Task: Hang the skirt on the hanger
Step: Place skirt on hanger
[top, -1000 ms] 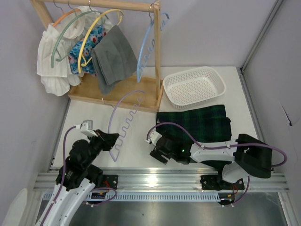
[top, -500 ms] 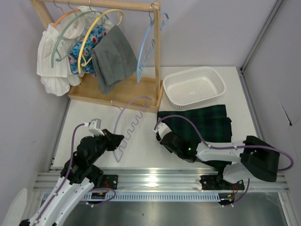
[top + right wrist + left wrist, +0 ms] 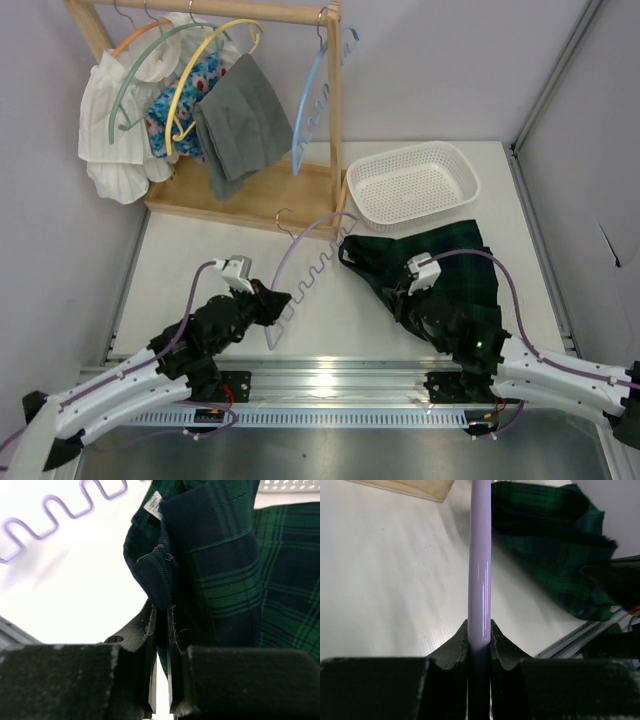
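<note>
Both grip: left hand (image 3: 480, 632) clamps the hanger (image 3: 480, 555), right hand (image 3: 161, 617) pinches the skirt (image 3: 225, 555) (lift its edge before threading).

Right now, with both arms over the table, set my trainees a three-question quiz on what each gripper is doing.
1. True or false: the left gripper is shut on the purple hanger.
2. The right gripper pinches: A the plaid skirt, B the purple hanger, C nothing.
3. Fill in: the skirt lies next to a white ____.
Key: 1 true; 2 A; 3 basket.
</note>
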You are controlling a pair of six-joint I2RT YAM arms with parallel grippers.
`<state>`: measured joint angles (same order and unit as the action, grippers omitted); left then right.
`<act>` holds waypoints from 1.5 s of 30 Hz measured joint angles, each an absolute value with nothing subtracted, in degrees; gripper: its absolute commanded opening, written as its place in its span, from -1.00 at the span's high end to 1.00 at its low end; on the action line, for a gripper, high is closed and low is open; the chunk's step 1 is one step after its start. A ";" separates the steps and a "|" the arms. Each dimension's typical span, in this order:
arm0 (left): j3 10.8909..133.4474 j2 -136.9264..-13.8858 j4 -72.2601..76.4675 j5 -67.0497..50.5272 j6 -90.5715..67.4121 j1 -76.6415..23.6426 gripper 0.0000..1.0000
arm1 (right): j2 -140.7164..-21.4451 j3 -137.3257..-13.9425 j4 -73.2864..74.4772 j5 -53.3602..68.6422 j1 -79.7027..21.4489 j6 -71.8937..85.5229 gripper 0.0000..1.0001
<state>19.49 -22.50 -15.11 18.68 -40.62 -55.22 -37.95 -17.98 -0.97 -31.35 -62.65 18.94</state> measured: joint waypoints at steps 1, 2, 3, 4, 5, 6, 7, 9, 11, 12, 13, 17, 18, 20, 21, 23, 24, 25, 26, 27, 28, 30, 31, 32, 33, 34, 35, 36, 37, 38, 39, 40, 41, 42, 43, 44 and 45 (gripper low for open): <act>19.49 -24.03 -14.50 21.04 -40.66 -57.06 1.00 | -35.73 -17.58 -0.47 -31.53 -62.63 19.64 1.00; 19.51 -25.45 -14.00 23.16 -40.75 -58.63 1.00 | -33.71 -17.21 -0.05 -31.64 -62.65 20.16 1.00; 19.62 -26.81 -13.80 25.10 -40.97 -59.77 1.00 | -31.77 -16.95 0.51 -31.66 -62.63 20.80 1.00; 19.70 -27.83 -13.72 26.50 -41.19 -60.31 1.00 | -30.61 -16.84 0.84 -31.64 -62.67 21.04 1.00; 19.92 -29.10 -13.69 28.12 -41.63 -60.88 1.00 | -29.45 -16.80 1.19 -31.64 -62.70 21.23 1.00; 20.23 -30.13 -13.63 29.71 -42.09 -61.47 1.00 | -28.75 -16.75 1.43 -31.64 -62.87 21.39 1.00; 20.53 -31.03 -13.34 31.38 -42.50 -62.02 1.00 | -28.23 -16.75 1.61 -31.68 -63.07 21.43 1.00; 21.19 -32.67 -13.34 34.48 -43.33 -63.29 1.00 | -27.97 -16.75 1.65 -31.73 -63.83 21.41 1.00; 21.61 -33.93 -12.73 36.99 -44.12 -64.62 1.00 | -27.99 -16.75 1.63 -31.73 -64.71 21.28 1.00; 21.87 -34.76 -12.45 38.20 -44.60 -65.36 1.00 | -28.01 -16.75 1.48 -31.73 -65.12 21.17 1.00; 22.13 -35.62 -11.94 39.40 -45.01 -66.24 1.00 | -28.12 -16.75 1.39 -31.70 -65.43 20.99 1.00; 22.79 -40.64 -9.28 43.33 -46.33 -70.02 1.00 | -28.82 -16.75 -0.21 -31.53 -66.50 20.23 1.00; 22.92 -42.02 -8.56 43.77 -46.61 -70.70 1.00 | -29.54 -16.75 -0.89 -31.35 -66.61 19.86 1.00; 23.16 -44.34 -7.68 44.25 -47.22 -72.10 0.99 | -30.96 -16.75 -2.46 -30.83 -66.81 19.40 1.00; 23.29 -45.60 -7.42 44.69 -47.79 -72.93 1.00 | -31.70 -16.75 -3.05 -30.72 -67.00 19.27 1.00; 23.38 -47.83 -6.59 44.93 -49.04 -74.30 1.00 | -33.21 -16.75 -4.32 -30.44 -67.51 18.87 1.00; 23.38 -48.77 -6.20 44.88 -49.67 -74.81 1.00 | -33.76 -16.75 -4.82 -30.28 -67.72 18.63 1.00; 23.35 -49.60 -5.54 44.84 -50.30 -75.29 1.00 | -34.02 -16.75 -5.41 -29.95 -67.83 18.37 1.00; 23.35 -50.33 -4.80 44.88 -51.05 -75.83 1.00 | -34.17 -16.75 -6.09 -29.74 -67.92 18.24 1.00; 23.35 -50.98 -3.99 45.10 -51.79 -76.55 1.00 | -34.35 -16.75 -6.70 -29.54 -67.94 18.17 1.00; 23.35 -51.70 -3.22 45.47 -52.66 -77.41 1.00 | -34.70 -16.75 -7.57 -29.39 -67.99 18.13 1.00; 23.38 -53.19 -2.44 46.61 -54.08 -79.29 1.00 | -35.77 -16.73 -9.39 -28.88 -68.16 18.17 1.00; 23.59 -54.39 -2.39 47.53 -55.00 -80.51 1.00 | -36.47 -16.71 -10.39 -28.58 -68.29 18.22 1.00; 24.14 -55.92 -2.57 48.42 -55.86 -81.82 1.00 | -37.43 -16.71 -11.66 -28.32 -68.45 18.24 1.00; 24.84 -57.47 -2.81 49.21 -56.84 -83.00 1.00 | -38.46 -16.71 -12.78 -27.97 -68.62 18.26 1.00; 25.67 -59.13 -3.20 50.26 -57.80 -84.18 1.00 | -39.72 -16.71 -13.93 -27.81 -68.90 18.26 1.00; 26.46 -60.45 -3.49 51.05 -58.57 -84.95 1.00 | -40.71 -16.71 -15.09 -27.66 -69.12 18.26 1.00; 27.66 -62.30 -4.01 52.03 -59.81 -85.86 1.00 | -42.65 -16.71 -16.62 -27.27 -69.49 18.24 1.00; 28.64 -63.86 -4.36 52.75 -60.77 -86.52 1.00 | -43.92 -16.71 -17.43 -26.87 -69.71 18.22 1.00; 29.61 -65.25 -4.73 53.54 -61.87 -87.05 1.00 | -45.54 -16.71 -18.52 -26.33 -69.95 18.17 1.00; 30.46 -66.48 -5.37 53.98 -62.85 -87.37 1.00 | -47.11 -16.73 -19.40 -25.65 -70.15 18.20 1.00; 31.07 -67.26 -5.91 54.30 -63.66 -87.55 1.00 | -48.66 -16.73 -20.08 -24.80 -70.30 18.28 1.00; 31.42 -67.57 -6.37 54.59 -64.31 -87.64 1.00 | -50.02 -16.73 -20.80 -23.83 -70.39 18.44 1.00; 31.51 -67.55 -6.74 55.05 -64.73 -87.70 1.00 | -51.22 -16.73 -21.41 -23.00 -70.46 18.70 1.00; 31.51 -67.44 -6.87 55.33 -65.10 -87.70 1.00 | -52.40 -16.73 -21.93 -22.28 -70.57 19.03 1.00; 31.51 -67.31 -6.98 55.46 -65.45 -87.70 1.00 | -53.21 -16.73 -22.37 -21.78 -70.65 19.33 1.00; 31.48 -67.07 -7.05 55.48 -65.58 -87.70 1.00 | -54.37 -16.71 -23.20 -21.19 -70.72 19.59 1.00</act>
<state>31.48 -67.07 -7.05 55.48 -65.58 -87.70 -54.37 -16.71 -23.20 -21.19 -70.72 19.59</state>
